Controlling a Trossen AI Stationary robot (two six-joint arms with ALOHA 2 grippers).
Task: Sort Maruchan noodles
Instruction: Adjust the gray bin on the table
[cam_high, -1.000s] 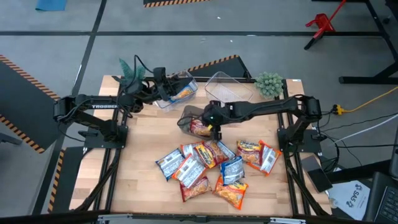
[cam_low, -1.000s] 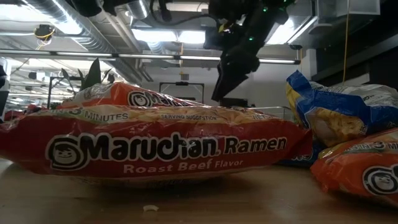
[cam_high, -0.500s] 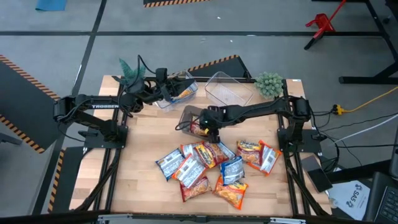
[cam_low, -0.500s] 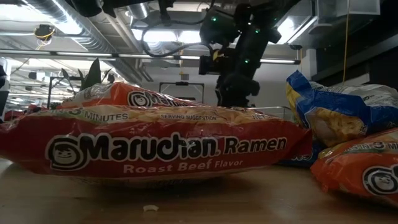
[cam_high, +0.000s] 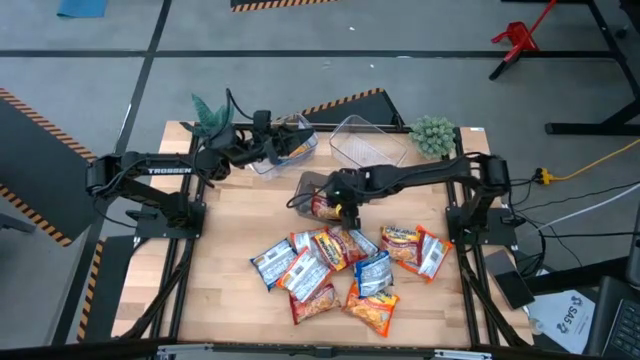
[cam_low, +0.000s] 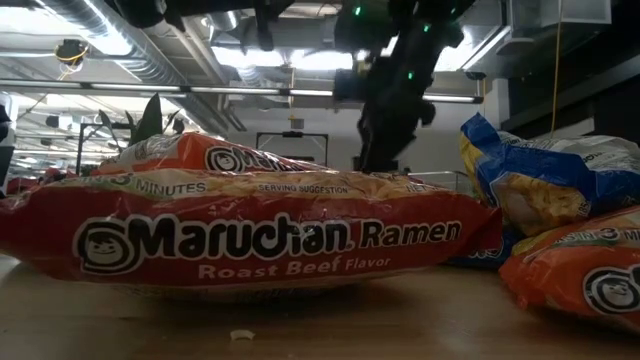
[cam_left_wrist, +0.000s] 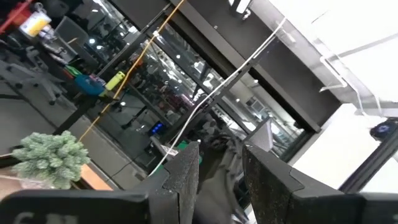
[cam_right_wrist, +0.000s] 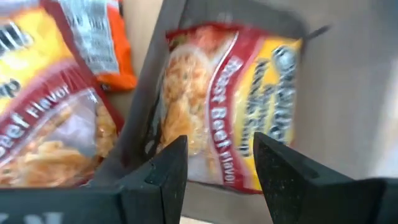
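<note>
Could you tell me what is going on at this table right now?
Two arms are sorting ramen packets into bins. The right gripper hovers with open fingers over the grey bin, where a red Roast Beef packet lies. The left gripper is raised well above the level of the clear bin at the table's far edge, which holds an orange packet. A second clear bin stands beside it. A loose pile of packets waits on the table.

Left hand (cam_left_wrist: 219, 171), fingers parted and empty, tilts toward ceiling; small green plant (cam_left_wrist: 50, 158) near orange table edge (cam_left_wrist: 99, 180)
</note>
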